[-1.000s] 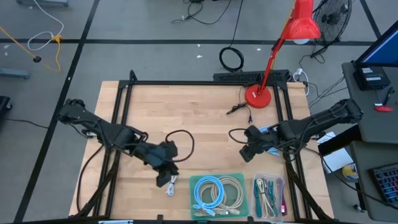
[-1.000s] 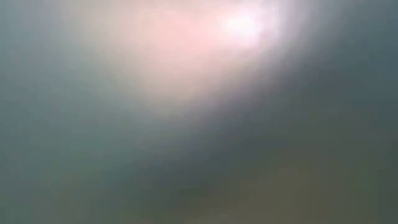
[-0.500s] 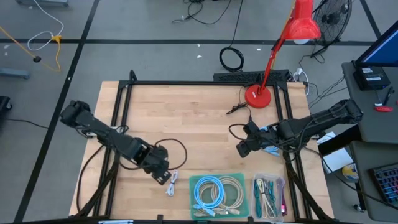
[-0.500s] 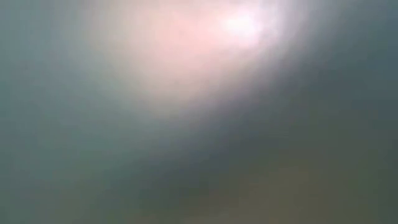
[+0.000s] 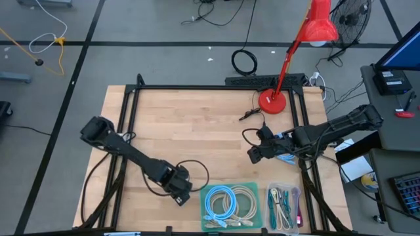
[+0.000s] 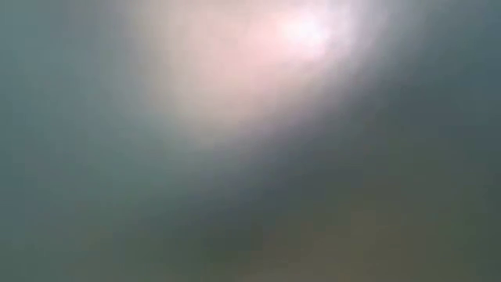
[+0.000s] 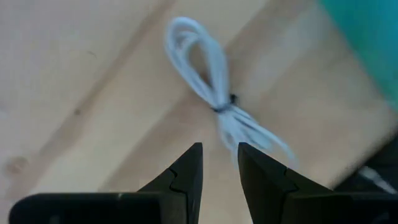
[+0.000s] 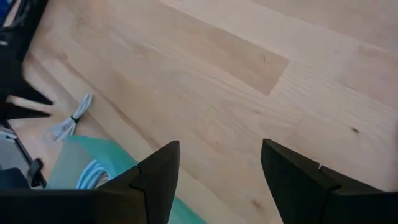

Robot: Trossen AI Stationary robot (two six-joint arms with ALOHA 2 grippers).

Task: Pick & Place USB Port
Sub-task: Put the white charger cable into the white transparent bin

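Observation:
A white USB cable bundle (image 7: pixel 214 93), tied at its middle with a black tie, lies flat on the wooden table (image 5: pixel 197 124). My left gripper (image 7: pixel 219 158) points down just above the bundle's loose ends, slightly open, with nothing between its fingers. In the high view it (image 5: pixel 181 195) covers the cable, close to the teal tray (image 5: pixel 257 187). My right gripper (image 5: pixel 251 155) hovers open over bare wood at the right; its wrist view shows the bundle (image 8: pixel 68 121) farther off. The low view shows only blur.
The teal tray holds coiled blue and beige cables (image 5: pixel 226 202). A clear bin (image 5: pixel 283 208) of more cables stands to its right. At the far right are a red lamp base (image 5: pixel 272 100) and a thin black cable (image 5: pixel 252 115). A black frame (image 5: pixel 131 105) borders the table.
My left gripper has come down and moved toward the table's near edge and the tray, rolling its wrist, until it stands over the white cable bundle. The bundle has stayed where it was. My right gripper has tipped a little but kept its place.

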